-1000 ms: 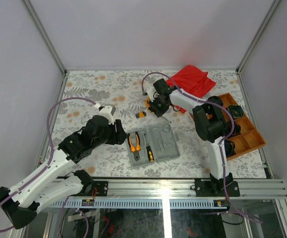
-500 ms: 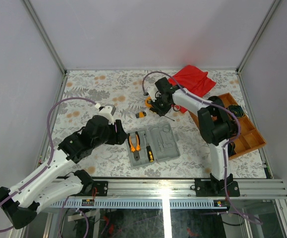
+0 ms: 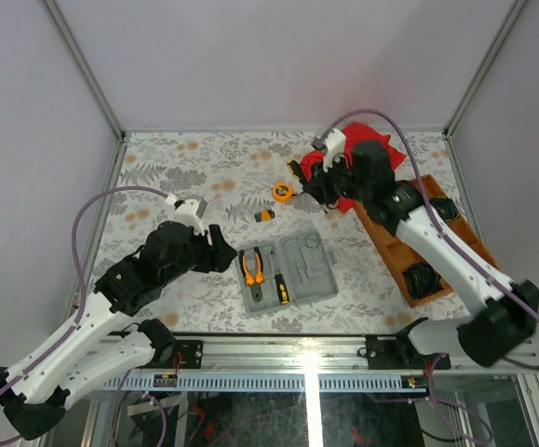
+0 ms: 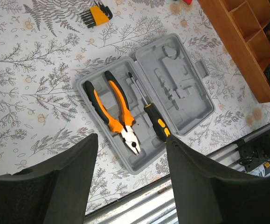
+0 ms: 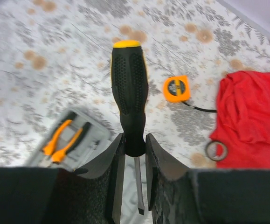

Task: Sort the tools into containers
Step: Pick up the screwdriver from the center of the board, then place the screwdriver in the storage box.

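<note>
Two tools already lie in the grey case (image 4: 190, 100), both in its left half: the orange-handled pliers (image 4: 111, 109) and a slim screwdriver (image 4: 149, 114). The step in hand looks like the carry. The right tool (image 5: 135, 151) is clamped on the fat-handled screwdriver (image 5: 128, 79), held up off the counter (image 3: 176, 168) at the far right, with the handle pointing away from the wrist and the blade running back between the fingers.

The next move, as I judge it, is a swing toward the near middle and a meeting with the left tool over the case's left half, to hand it the screwdriver.

The left tool (image 3: 215, 253) hangs just left of the case, fingers apart and holding nothing. It sits close enough for the handover.

Out on the counter beyond the case are the round tape measure (image 5: 176, 88) and the hex-key set (image 4: 97, 14). Also around are a red cloth (image 5: 251, 116) at the far right, a black ring (image 5: 217, 150) just beside it, and the orange-brown divided tray (image 3: 460, 256) along the right edge.
</note>
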Tool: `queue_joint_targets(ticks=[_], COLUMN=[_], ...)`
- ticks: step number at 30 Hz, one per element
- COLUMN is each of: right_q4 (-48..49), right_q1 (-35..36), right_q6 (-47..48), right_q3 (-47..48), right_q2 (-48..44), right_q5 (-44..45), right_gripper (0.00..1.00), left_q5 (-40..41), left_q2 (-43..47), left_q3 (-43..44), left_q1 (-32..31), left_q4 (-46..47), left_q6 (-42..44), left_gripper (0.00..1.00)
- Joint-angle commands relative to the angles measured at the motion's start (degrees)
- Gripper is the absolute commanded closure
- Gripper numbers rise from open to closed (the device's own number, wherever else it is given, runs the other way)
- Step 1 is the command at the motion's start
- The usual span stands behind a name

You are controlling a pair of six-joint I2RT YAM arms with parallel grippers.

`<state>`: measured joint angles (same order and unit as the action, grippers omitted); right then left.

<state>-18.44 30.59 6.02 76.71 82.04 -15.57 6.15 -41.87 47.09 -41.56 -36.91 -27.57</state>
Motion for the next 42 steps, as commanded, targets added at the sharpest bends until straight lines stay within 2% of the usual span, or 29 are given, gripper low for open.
queue_joint_targets(ticks=[1, 7, 12, 16, 20, 22, 26, 29, 35, 42], right_q4=[21.9, 32.5, 36.6, 40.4, 47.6, 51.6, 58.9, 60.6, 61.0, 60.8], right_q1=[0.1, 2.5, 14.0, 23.6, 31.7, 34.2, 37.2, 37.5, 37.7, 38.0], right_q6=[-17.3, -37.7, -45.3, -50.1, -56.4, -60.3, -63.9, -64.9, -65.3, -66.3], right_q3=[-15.1, -28.8, -37.7, -43.0, -47.0, -48.7, -48.9, -47.1, -44.3, -46.0], right_q2=[-11.8, -21.3, -24.9, -23.6, -21.6, -20.0, -16.4, -13.9, -10.5, -10.6], right_q5=[-5.0, -3.3, 5.7, 12.1, 19.8, 22.8, 25.7, 25.3, 22.5, 22.8], right_gripper=[1.0, 1.0, 1.0, 1.0, 1.0, 1.0, 1.0, 1.0, 1.0, 0.99], left_q5=[0.9, 0.9, 0.4, -2.1, -7.7, -9.8, -8.7, -7.2, -3.2, -0.6], left_q2=[1.5, 3.5, 5.0, 5.1, 6.3, 7.6, 9.1, 8.7, 5.8, 5.6], left_q3=[-0.9, -1.2, -1.1, -2.7, -7.2, -10.2, -14.6, -16.2, -17.0, -17.8], left_q1=[0.6, 1.4, 1.7, 1.6, 1.5, 1.1, -1.2, -4.0, -8.9, -9.8], left_q4=[2.8, 3.5, 3.9, 6.7, 15.7, 20.2, 25.5, 27.9, 29.0, 28.9], left_q6=[0.3, 0.1, -0.7, -5.5, -13.6, -17.3, -22.9, -25.4, -27.2, -27.1], left_gripper=[0.4, 0.33, 0.26, 0.22, 0.21, 0.21, 0.21, 0.27, 0.5, 0.86])
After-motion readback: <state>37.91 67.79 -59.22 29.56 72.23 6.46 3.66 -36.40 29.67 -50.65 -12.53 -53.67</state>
